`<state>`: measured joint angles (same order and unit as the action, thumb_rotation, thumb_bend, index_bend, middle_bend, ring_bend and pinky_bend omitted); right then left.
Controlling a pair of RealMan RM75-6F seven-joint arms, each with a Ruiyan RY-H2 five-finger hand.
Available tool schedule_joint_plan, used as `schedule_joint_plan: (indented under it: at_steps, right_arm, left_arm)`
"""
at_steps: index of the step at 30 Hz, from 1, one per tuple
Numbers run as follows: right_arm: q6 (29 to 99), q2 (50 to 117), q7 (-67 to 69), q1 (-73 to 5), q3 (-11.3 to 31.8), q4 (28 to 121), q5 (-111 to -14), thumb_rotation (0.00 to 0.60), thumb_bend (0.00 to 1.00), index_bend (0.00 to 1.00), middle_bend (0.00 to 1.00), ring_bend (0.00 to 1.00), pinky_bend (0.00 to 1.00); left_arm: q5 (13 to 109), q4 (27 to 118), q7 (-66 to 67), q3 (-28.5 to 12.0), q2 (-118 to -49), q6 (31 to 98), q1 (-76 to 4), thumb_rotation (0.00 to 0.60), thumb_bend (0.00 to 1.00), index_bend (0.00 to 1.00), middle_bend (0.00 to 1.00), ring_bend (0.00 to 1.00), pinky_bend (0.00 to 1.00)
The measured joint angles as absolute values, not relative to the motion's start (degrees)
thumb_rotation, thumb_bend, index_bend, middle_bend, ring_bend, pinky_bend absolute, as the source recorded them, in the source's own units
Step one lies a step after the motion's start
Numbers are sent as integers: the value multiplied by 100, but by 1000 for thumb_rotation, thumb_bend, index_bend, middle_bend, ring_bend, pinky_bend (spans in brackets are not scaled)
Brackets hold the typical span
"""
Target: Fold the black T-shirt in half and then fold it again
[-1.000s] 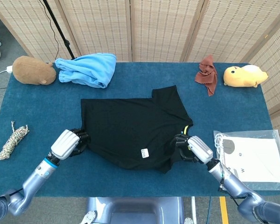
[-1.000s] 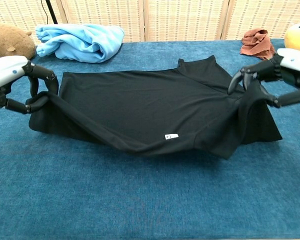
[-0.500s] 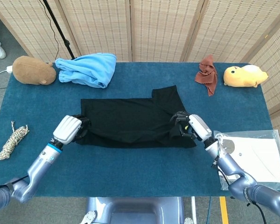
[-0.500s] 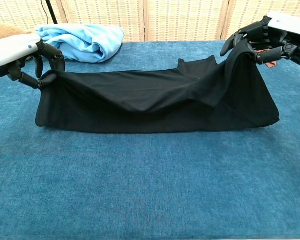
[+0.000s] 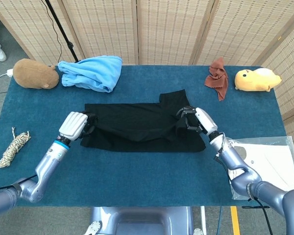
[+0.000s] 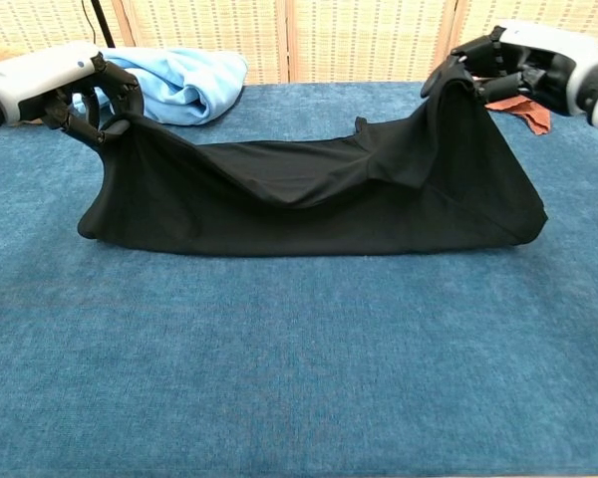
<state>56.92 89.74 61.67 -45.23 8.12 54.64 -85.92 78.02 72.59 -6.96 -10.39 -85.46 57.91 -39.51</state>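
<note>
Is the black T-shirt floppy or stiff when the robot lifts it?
Probably floppy: the black cotton T-shirt sags in the middle between the left robot hand and the right robot hand. Likely light too, since pinched corners alone hold it up.

1. No words, numbers, brand names or signs can be read in either view.
2. The clear plastic bag (image 5: 264, 164) at the table's right edge holds white sheets with dark printed marks, too small and blurred to make out as letters.
</note>
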Motion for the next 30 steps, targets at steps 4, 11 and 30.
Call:
schedule_joint_plan:
  at_steps: [4, 11, 30]
  right_arm:
    - [5441, 9086, 6268, -4720, 915, 5163, -8505, 600, 721, 616, 390, 264, 385]
    - [5073, 9354, 6276, -5024, 1047, 4541, -8385, 600, 720, 616, 390, 264, 384]
    - [3869, 10282, 7030, -5799, 1135, 2297, -8212, 600, 720, 617, 390, 264, 385]
  left_arm:
    - [7708, 7128, -695, -1100, -8611, 5703, -4025, 600, 503, 683, 575, 406, 550]
    - [7440, 6943, -488, -1258, -8765, 5586, -4158, 600, 503, 682, 575, 408, 550]
    - [6540, 5863, 190, -1711, -9533, 5099, -4704, 600, 501, 687, 578, 414, 557]
